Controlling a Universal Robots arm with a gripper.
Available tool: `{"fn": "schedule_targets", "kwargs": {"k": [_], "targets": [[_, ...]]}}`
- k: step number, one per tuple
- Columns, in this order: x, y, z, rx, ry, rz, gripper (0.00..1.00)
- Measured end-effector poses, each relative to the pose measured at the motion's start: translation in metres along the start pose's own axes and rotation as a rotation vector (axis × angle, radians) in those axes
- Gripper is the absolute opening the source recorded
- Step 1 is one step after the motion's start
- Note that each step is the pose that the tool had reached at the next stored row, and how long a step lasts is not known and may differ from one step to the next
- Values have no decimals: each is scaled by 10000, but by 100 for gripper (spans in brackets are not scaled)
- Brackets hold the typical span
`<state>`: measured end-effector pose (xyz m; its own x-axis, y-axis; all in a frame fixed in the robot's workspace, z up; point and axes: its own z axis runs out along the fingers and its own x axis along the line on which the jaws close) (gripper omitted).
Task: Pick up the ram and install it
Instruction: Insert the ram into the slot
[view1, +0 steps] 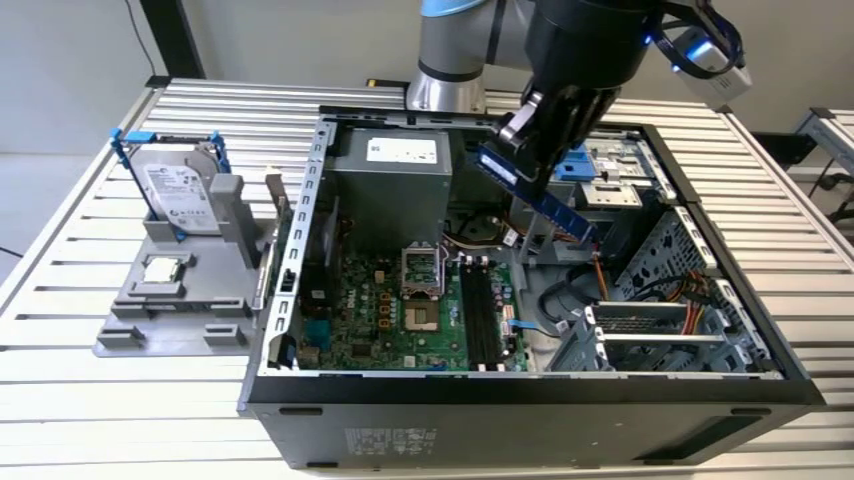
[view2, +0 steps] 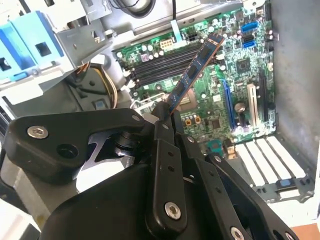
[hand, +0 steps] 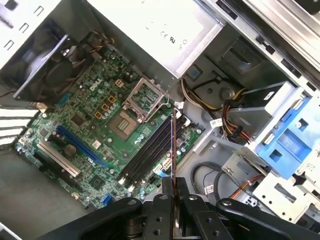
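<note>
Exterior view: we list the gripper (view1: 531, 165) clamped on the ram (view1: 558, 208), tilted above the open computer case (view1: 534, 405). 
Second wrist view: the ram (view2: 195, 70) hangs over the motherboard (view2: 235, 75), near the black slots (view2: 165, 62). 
First wrist view: the ram (hand: 173, 145) is seen edge-on above the slots (hand: 147, 152).

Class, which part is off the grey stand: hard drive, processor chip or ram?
The ram, held in the gripper above the open case; the hard drive and processor chip rest on the stand.
</note>
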<state>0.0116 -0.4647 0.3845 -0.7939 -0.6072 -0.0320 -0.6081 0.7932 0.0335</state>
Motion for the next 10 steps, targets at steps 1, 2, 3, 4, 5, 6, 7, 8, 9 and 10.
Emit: {"fn": "schedule_targets", "kwargs": {"k": [1, 2, 3, 4, 5, 6, 7, 8, 9, 10], "targets": [[0, 0, 0, 4, -4, 132, 0], [0, 0, 0, 9, -9, 269, 0], [0, 0, 0, 13, -13, 401, 0], [1, -1, 0, 23, -23, 704, 0], [1, -1, 0, 27, -27, 822, 0], [1, -1, 0, 31, -31, 948, 0], [1, -1, 0, 36, -36, 1085, 0], [1, -1, 0, 40, -40, 1214, 0], [1, -1, 0, 45, -44, 1346, 0], [1, -2, 0, 49, -48, 1482, 0]]}}
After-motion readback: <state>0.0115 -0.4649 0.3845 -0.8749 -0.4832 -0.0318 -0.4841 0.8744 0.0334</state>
